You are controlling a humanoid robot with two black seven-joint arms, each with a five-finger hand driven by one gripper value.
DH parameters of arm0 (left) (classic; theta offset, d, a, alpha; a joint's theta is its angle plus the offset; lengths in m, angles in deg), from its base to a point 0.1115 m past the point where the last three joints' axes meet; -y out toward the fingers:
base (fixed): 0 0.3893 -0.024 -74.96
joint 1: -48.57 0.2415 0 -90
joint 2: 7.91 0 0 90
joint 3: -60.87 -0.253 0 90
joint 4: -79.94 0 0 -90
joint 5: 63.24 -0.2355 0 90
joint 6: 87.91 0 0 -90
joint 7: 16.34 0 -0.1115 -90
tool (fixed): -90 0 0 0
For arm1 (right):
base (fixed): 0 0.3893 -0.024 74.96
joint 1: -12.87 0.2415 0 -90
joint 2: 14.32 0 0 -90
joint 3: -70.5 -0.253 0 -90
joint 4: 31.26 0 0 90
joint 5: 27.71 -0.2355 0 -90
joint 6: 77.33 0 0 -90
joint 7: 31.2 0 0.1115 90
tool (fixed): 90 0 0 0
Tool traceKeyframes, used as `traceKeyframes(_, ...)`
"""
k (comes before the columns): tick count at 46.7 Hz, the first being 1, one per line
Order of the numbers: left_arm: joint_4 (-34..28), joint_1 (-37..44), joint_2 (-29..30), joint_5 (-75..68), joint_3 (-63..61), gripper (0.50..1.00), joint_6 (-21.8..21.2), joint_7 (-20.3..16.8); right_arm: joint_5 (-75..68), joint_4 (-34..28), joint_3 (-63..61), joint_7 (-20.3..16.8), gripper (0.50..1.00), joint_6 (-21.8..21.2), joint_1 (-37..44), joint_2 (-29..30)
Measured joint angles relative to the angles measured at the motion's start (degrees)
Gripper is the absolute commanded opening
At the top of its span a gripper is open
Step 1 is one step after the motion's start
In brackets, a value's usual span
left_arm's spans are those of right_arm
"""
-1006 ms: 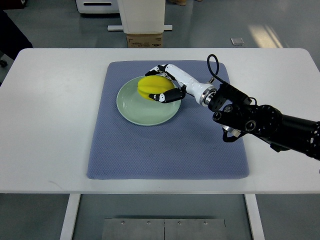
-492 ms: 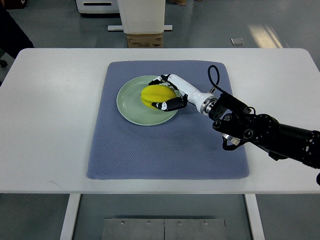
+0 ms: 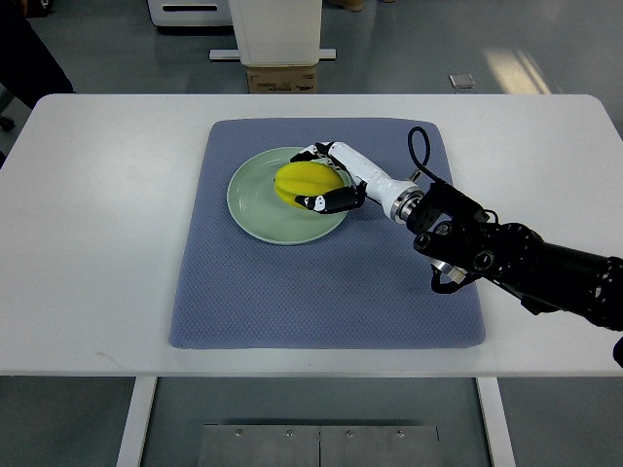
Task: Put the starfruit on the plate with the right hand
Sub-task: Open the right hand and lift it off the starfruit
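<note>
The starfruit [image 3: 305, 182] is seen on the right half of the plate [image 3: 255, 209], toward the mat's [image 3: 292, 292] far edge, its long axis across the table [image 3: 107, 224]. It is clasped by the right hand [image 3: 329, 179], reaching from its right. Underside contact is hidden; release is judged next.

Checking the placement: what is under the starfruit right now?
The starfruit sits over the right half of the pale green plate, which lies on the blue mat. The right hand is wrapped around the fruit; the contact underneath is hidden, so whether it rests there is unclear.
</note>
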Motion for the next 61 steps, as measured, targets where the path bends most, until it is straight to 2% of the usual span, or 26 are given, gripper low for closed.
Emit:
traceKeyframes(6, 0.0, 0.0, 0.0, 0.0, 0.0, 1.0, 0.0, 0.0, 0.0, -0.1, -0.2, 0.3, 0.96, 0.0, -0.3, 0.0)
traceKeyframes(8, 0.0, 0.0, 0.0, 0.0, 0.0, 1.0, 0.0, 0.0, 0.0, -0.1, -0.2, 0.4, 0.983, 0.0, -0.4, 0.0)
traceKeyframes(35, 0.0, 0.0, 0.0, 0.0, 0.0, 1.0, 0.0, 0.0, 0.0, -0.4, -2.9, 0.1, 1.0, -0.1, 0.4, 0.0)
traceKeyframes(52, 0.0, 0.0, 0.0, 0.0, 0.0, 1.0, 0.0, 0.0, 0.0, -0.9, -18.4, 0.0, 1.0, -0.1, 0.5, 0.0)
traceKeyframes(61, 0.0, 0.0, 0.0, 0.0, 0.0, 1.0, 0.0, 0.0, 0.0, -0.9, -20.8, 0.0, 1.0, 0.0, 0.1, 0.0)
